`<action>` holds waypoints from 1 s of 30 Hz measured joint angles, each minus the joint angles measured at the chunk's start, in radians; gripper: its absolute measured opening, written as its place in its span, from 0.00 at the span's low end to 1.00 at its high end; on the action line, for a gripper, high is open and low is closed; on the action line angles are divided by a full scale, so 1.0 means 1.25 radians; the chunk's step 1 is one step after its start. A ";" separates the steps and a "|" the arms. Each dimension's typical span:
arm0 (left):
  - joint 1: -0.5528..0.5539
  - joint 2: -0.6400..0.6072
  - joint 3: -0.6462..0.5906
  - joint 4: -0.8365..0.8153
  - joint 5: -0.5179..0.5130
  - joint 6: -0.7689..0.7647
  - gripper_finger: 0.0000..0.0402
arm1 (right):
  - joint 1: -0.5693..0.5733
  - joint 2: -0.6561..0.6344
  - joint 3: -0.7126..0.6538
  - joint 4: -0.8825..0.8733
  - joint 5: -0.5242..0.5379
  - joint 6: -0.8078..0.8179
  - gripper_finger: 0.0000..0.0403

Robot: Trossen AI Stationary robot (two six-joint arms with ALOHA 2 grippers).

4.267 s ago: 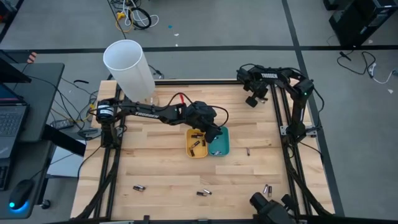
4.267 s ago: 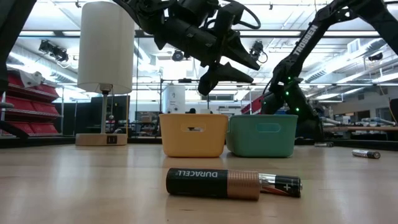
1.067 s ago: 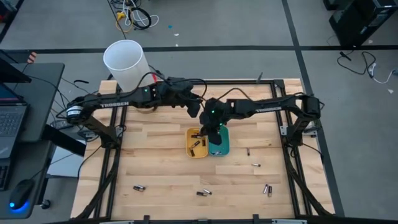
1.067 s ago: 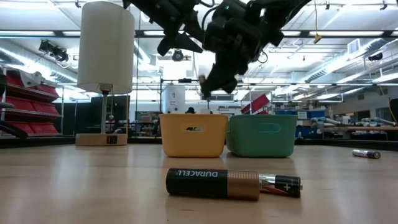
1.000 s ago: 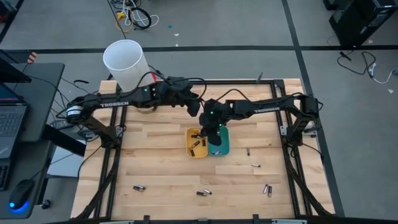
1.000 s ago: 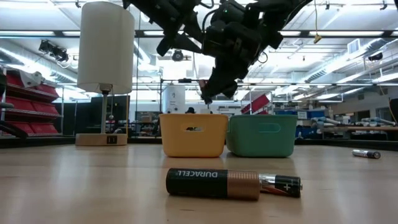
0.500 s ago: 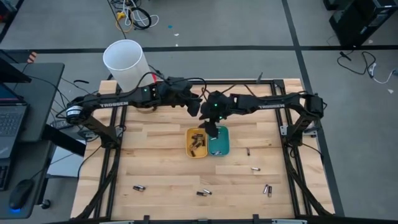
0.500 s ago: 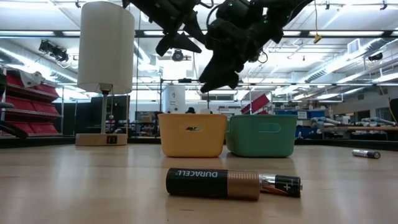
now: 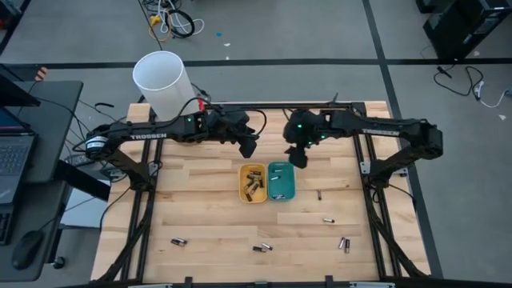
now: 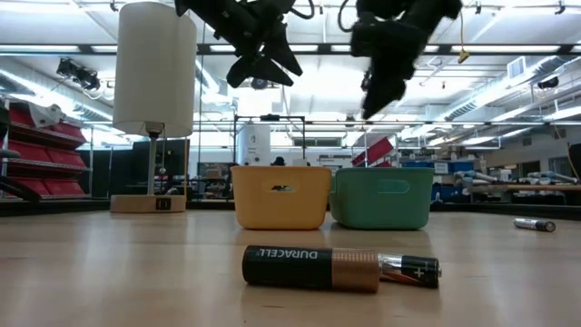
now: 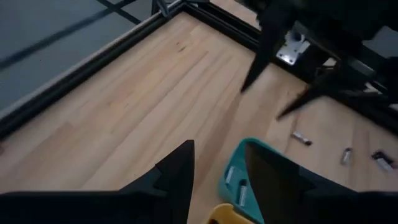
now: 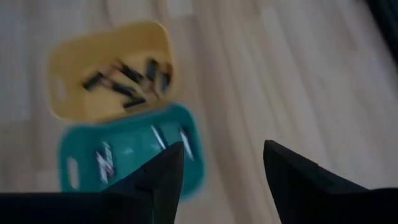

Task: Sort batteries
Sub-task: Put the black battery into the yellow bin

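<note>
Yellow plastic tray (image 9: 254,183) holding dark cylindrical batteries (image 9: 255,181); teal plastic tray (image 9: 281,181) holding few slimmer cells. Six or so loose on wooden table (image 9: 200,208), near front edge. Roughly half sorted. Right gripper (image 12: 217,165) spread, empty, above trays. Left gripper (image 11: 217,165) parted, empty, raised.

Battery (image 10: 340,269) on table, yellow tray (image 10: 280,196), teal tray (image 10: 381,197)

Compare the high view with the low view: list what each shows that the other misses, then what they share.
Only the high view shows the batteries lying inside the yellow tray and the teal tray, plus all the loose ones near the front edge. Only the low view shows the Duracell battery close up and the room behind. Both show the two trays, the left end effector and the right end effector raised behind them.
</note>
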 joint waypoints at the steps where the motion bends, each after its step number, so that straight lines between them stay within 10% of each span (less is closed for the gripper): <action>1: 0.000 0.000 0.000 -0.003 -0.002 -0.019 0.39 | -0.002 -0.010 0.000 -0.024 0.017 -0.002 0.50; 20: -0.224 -0.007 0.000 -0.248 0.088 -0.163 0.17 | -0.065 -0.075 -0.084 -0.069 0.063 -0.050 0.48; 30: -0.426 -0.007 -0.001 -0.536 0.110 -0.502 0.17 | -0.054 -0.075 -0.182 0.081 0.022 -0.019 0.46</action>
